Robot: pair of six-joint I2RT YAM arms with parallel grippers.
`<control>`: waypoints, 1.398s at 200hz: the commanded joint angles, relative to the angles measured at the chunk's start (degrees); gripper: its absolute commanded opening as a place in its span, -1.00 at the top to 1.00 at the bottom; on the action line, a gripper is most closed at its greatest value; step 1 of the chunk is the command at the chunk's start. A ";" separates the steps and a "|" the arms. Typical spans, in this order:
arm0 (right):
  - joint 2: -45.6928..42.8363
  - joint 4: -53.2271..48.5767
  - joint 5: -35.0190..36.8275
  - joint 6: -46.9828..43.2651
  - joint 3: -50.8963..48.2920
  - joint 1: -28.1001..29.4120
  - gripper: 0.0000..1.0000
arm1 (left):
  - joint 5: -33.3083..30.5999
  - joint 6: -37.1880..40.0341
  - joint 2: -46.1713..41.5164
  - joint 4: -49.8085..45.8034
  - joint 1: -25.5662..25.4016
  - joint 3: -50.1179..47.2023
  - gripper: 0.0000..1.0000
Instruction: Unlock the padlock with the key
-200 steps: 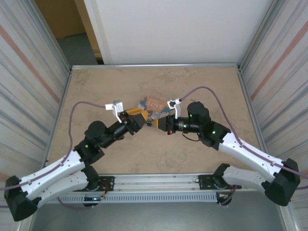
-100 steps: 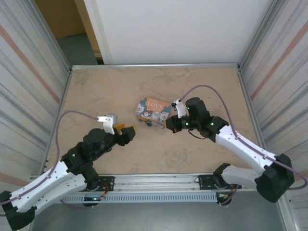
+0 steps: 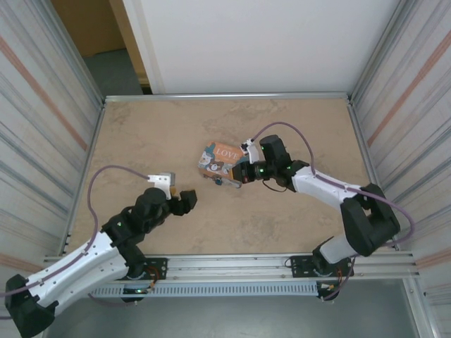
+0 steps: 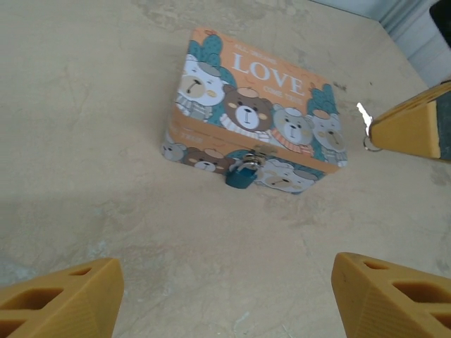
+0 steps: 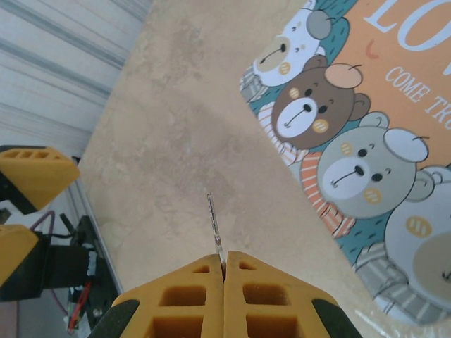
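The orange-and-teal box (image 4: 257, 98), printed with cartoon bears and the word "LOVE", sat near the middle of the bench (image 3: 155, 134). Its lid was down. The padlock (image 4: 242, 177) hung from the clasp on the box's near face. Its teal body lay against that wall, low by the bench, and its silvery shackle was looped through the clasp.

The right fingers (image 5: 183, 296) were pressed together on the key (image 5: 214, 227). In the right wrist view the thin blade stuck out from between the fingers, seen edge-on, over bare bench beside the bears on the lid. In the left wrist view the key pointed toward the right end of the box without touching it. A small ring hung below the key at the fingertip. The key was to the right of the padlock and apart from it, not in the lock. From above, the right arm reached in from the right, and its fingers ended just beside the box's near right corner.

The left fingers (image 4: 60, 303) were spread wide apart with nothing between them. They hovered over bare bench on the near left side of the box, well clear of both box and padlock. The left wrist camera looked between them at the box's near face and the padlock.
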 commanded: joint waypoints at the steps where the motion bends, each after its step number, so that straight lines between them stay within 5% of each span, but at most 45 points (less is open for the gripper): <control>1: 3.77 5.48 -1.07 1.76 3.34 -0.72 1.00 | 3.09 -2.27 -0.51 -0.20 2.63 -2.09 -0.56; 104: 17.39 11.21 -3.80 4.33 8.70 -3.51 1.00 | 10.01 -2.55 0.63 2.56 7.02 -4.47 -0.55; 186: 20.18 8.75 -2.97 4.30 8.02 -3.44 1.00 | 38.06 -4.00 12.39 21.47 25.78 -8.24 -0.41; 279: 19.95 6.31 -0.91 3.32 6.21 -2.65 1.00 | 39.77 7.91 30.96 28.86 20.34 0.02 -0.37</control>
